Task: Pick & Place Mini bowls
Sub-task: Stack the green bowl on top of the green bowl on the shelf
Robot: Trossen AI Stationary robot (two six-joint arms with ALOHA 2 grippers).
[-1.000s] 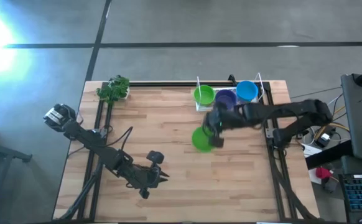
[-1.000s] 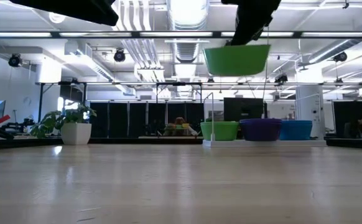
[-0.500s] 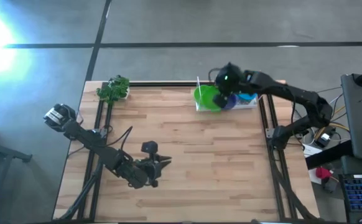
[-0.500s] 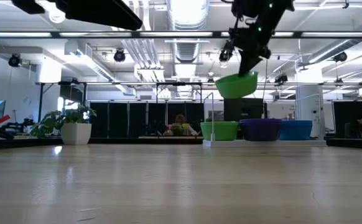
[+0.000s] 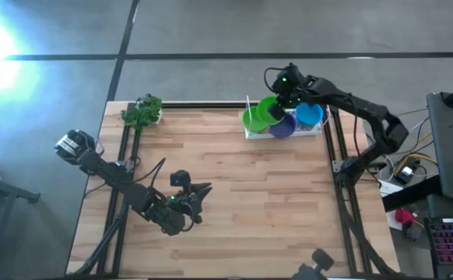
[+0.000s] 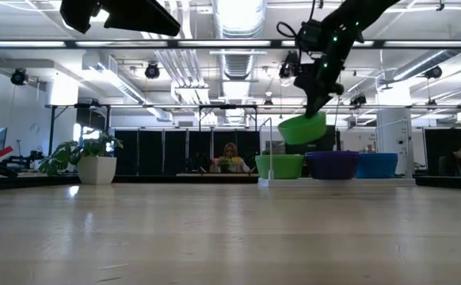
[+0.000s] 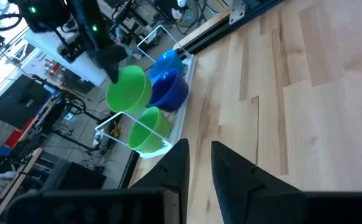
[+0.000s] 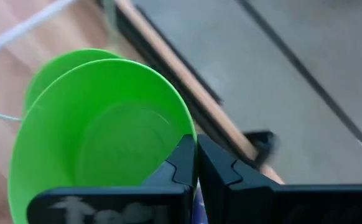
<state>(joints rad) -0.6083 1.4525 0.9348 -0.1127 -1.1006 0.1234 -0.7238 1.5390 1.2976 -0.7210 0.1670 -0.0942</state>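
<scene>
A bright green mini bowl point(image 5: 270, 110) hangs tilted in my right gripper point(image 5: 279, 103), which is shut on it above the white tray point(image 5: 248, 134) at the table's far edge. In the tray sit a green stack point(image 5: 251, 121), a purple stack point(image 5: 285, 127) and a blue stack point(image 5: 310, 115). The low view shows the held bowl point(image 6: 302, 127) just above the green stack point(image 6: 279, 165) and the purple stack point(image 6: 331, 164). My left gripper point(image 5: 198, 193) is open and holds nothing, above the table's near left part. My right gripper pinches the green bowl's rim point(image 8: 189, 126), one finger inside the bowl and one outside. The fingers come down from above at a slant. The bowl is lifted clear and tilted, hanging below the fingers over the tray's stacks.
A leafy toy plant point(image 5: 142, 111) in a white pot stands at the far left corner. Thin wire posts point(image 6: 271, 150) rise from the tray. Bare wood point(image 5: 273, 202) spreads across the table's middle and near right. A person point(image 6: 230, 153) is in the room beyond.
My right gripper has carried the green bowl from over the table's middle toward the far edge, and has come down close above the tray's stacks. The bowl has tipped from level to tilted. My left gripper has shifted slightly toward the far edge.
</scene>
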